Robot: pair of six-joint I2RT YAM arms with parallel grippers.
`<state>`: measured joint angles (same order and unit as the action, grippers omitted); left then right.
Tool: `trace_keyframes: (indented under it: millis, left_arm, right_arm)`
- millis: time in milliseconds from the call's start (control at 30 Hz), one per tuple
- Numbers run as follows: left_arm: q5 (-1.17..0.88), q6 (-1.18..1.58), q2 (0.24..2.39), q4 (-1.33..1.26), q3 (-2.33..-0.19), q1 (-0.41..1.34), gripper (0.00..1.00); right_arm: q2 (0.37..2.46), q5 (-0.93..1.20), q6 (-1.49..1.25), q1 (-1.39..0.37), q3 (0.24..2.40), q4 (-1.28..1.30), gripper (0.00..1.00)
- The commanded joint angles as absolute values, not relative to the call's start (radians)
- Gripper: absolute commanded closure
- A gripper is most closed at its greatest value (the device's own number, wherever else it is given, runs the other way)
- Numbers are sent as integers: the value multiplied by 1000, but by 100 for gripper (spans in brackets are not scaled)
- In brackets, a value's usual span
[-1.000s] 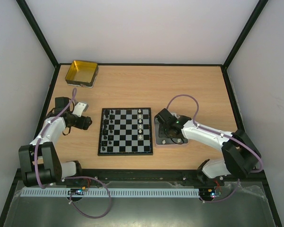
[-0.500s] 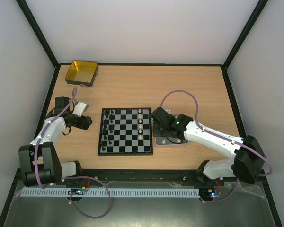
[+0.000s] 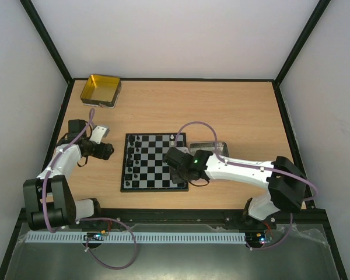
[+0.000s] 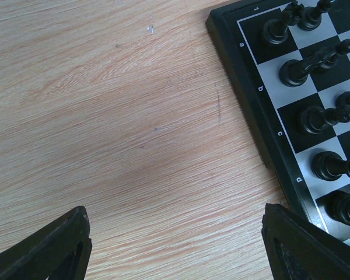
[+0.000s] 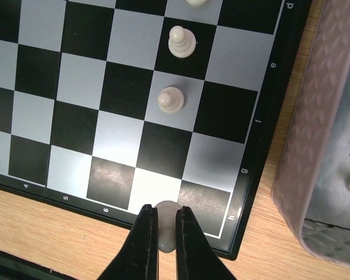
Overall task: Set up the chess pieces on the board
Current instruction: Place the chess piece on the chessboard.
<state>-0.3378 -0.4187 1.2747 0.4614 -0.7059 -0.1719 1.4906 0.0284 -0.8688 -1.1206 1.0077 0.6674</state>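
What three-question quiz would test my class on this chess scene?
1. True or false: the left pincer is shut.
2. The right pincer holds: A) a coin; B) a white piece; C) nothing.
3. Fill in: seen from above, the tray lies to the ___ of the board.

Key: 1 false; 2 B; 3 right.

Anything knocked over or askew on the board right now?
Nothing stands out: the board sits square, the white pawns stand upright in their squares, and the right fingers grip a white piece cleanly.
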Motion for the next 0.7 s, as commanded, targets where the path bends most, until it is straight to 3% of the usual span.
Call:
trace_keyframes:
  millis: [0,200,667]
  left_arm:
    - [-357,-414,1256,459,-713,-167,20]
    - [-365,-411,1254,459,-714,-167,20]
    - [-369,-411,1250,456,-710,-167,19]
  right_arm:
    - [1519,34,-883,-1128,1014,638,98]
    - [1567,37,-869,-1128,1027,626,92]
    - [1648,19,-840,-1128,1069,607,92]
